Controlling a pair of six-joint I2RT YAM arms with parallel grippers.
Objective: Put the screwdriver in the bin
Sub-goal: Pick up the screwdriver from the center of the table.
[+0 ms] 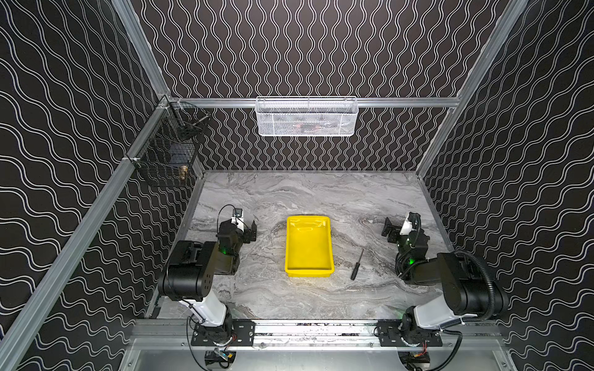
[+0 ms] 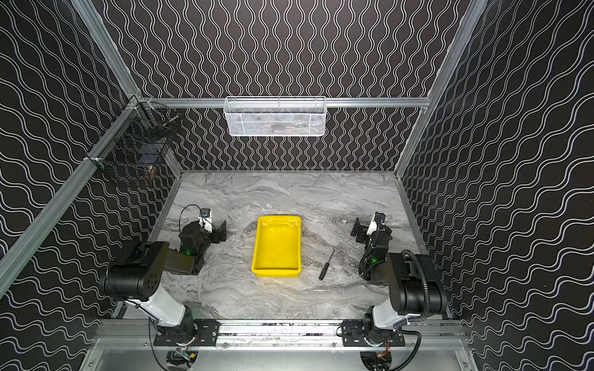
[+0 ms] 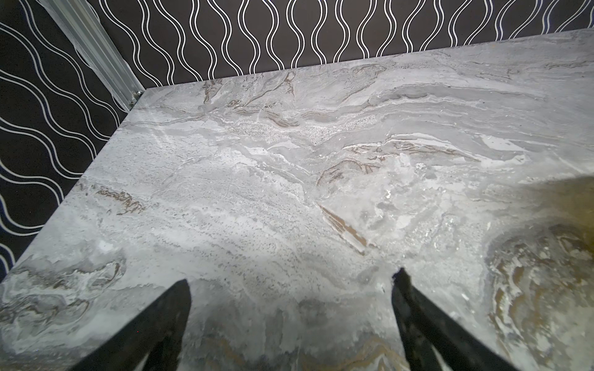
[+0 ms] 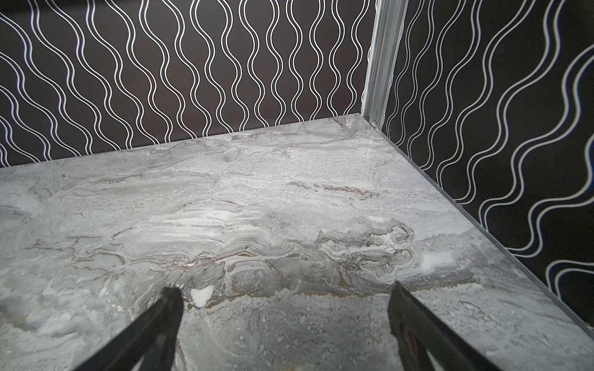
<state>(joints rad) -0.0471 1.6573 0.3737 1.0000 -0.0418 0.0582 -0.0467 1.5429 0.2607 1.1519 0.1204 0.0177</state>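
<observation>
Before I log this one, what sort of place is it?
Probably a lab robot test cell: an aluminium frame with wavy-patterned black walls, a left arm and right arm bolted to a front rail, and a marble-look tabletop.

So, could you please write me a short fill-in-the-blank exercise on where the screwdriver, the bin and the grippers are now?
1. The screwdriver lies on the table between the bin and the ____ arm.
2. The bin is ____.
3. The jaws of the left gripper and the right gripper stand ____.
4. The white mesh basket hangs on the ____ wall.
Missing words: right; empty; open; back.
</observation>
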